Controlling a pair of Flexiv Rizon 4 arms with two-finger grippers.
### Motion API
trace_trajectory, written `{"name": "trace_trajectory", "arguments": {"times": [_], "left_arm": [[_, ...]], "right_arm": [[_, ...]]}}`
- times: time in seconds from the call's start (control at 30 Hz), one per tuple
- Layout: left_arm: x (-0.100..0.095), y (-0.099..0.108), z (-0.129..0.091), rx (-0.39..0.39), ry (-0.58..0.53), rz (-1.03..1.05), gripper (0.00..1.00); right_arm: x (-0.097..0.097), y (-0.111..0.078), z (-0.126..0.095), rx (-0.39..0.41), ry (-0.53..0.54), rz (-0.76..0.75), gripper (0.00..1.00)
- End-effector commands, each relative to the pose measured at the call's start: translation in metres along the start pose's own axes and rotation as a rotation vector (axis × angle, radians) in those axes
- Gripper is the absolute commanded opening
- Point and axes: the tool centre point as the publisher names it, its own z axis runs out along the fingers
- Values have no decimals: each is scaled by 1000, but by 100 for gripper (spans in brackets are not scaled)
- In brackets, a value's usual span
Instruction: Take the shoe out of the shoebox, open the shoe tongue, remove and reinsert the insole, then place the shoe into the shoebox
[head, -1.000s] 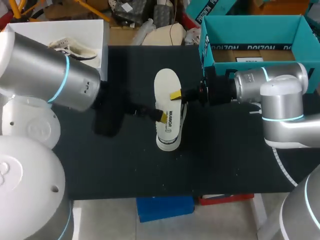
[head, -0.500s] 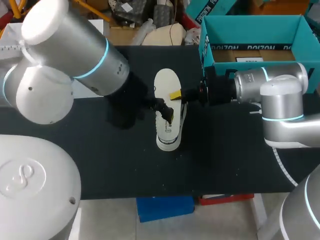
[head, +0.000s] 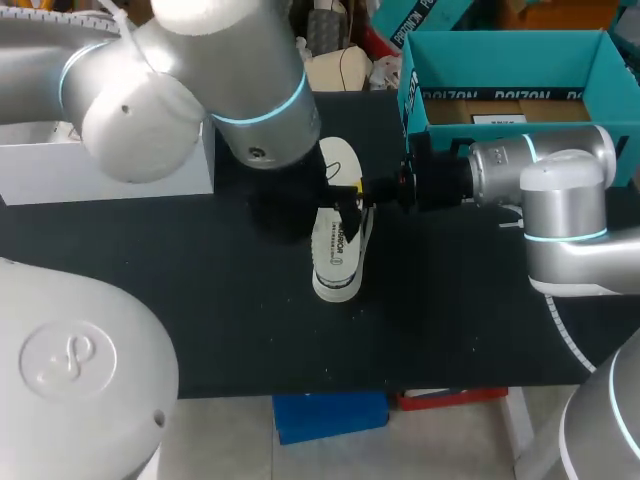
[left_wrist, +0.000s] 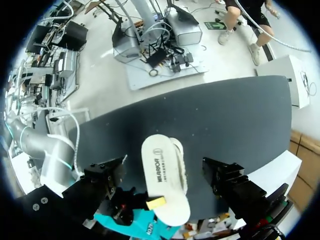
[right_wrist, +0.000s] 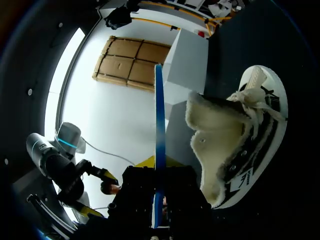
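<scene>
A black-and-white shoe (head: 337, 262) with fleece lining (right_wrist: 220, 145) stands on its sole mid-table on the black mat. Its white insole (head: 343, 160) stands out over the shoe's far end, with my right gripper (head: 358, 189) shut on its edge. In the right wrist view the insole (right_wrist: 159, 135) shows edge-on as a thin blue strip between the fingers. My left gripper (head: 346, 214) hangs over the shoe, wide open, its black fingers (left_wrist: 107, 177) either side of the insole (left_wrist: 161, 172) and touching nothing. The teal shoebox (head: 510, 75) stands at the back right.
A white box (head: 100, 170) sits at the back left, partly hidden by my left arm. The teal shoebox's front wall is close behind my right wrist. Bare black mat (head: 230, 320) lies in front of the shoe.
My left arm has swung round, turning its open gripper almost in place above the shoe. The right arm, insole and shoe have not moved.
</scene>
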Motion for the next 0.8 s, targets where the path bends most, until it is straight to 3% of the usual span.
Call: {"name": "trace_trajectory", "arguments": {"times": [0.03, 0.33, 0.8], "left_arm": [[-5, 1, 0, -2, 379, -1, 100], [-13, 11, 9, -129, 245, -79, 100], [-19, 25, 20, -78, 213, -105, 100]], "right_arm": [[0, 0, 1, 0, -1, 1, 0], [0, 0, 1, 0, -1, 1, 0], [0, 0, 1, 0, -1, 1, 0]]}}
